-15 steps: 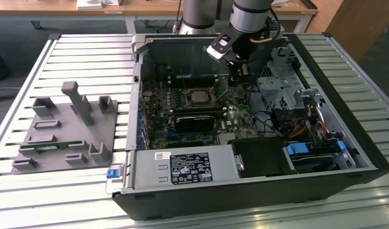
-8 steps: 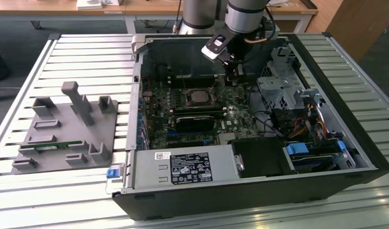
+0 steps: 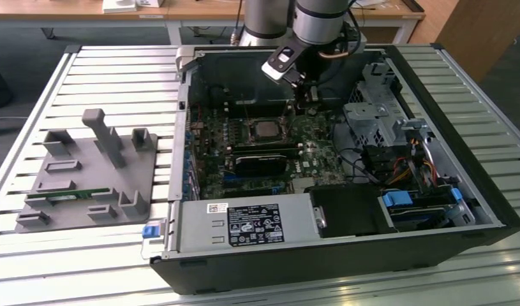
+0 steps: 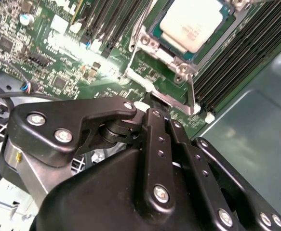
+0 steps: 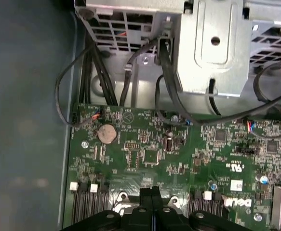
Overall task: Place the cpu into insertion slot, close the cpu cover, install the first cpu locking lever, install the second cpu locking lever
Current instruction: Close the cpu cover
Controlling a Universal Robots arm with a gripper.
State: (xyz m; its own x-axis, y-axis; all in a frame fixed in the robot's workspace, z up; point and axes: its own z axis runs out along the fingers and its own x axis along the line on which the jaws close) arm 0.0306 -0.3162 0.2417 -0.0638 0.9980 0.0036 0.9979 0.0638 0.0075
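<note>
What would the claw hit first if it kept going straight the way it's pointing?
Most likely the metal rim at the edge of the insertion slot, beside the cpu. Depth is unclear, so it may be the motherboard alongside.

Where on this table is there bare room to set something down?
Bare slats lie between the grey fixture and the far edge, in front of the fixture, and along the case on the exterior view's right. Inside the case it is crowded: cables, drive cage, and the end effector over the board beside the cpu.
</note>
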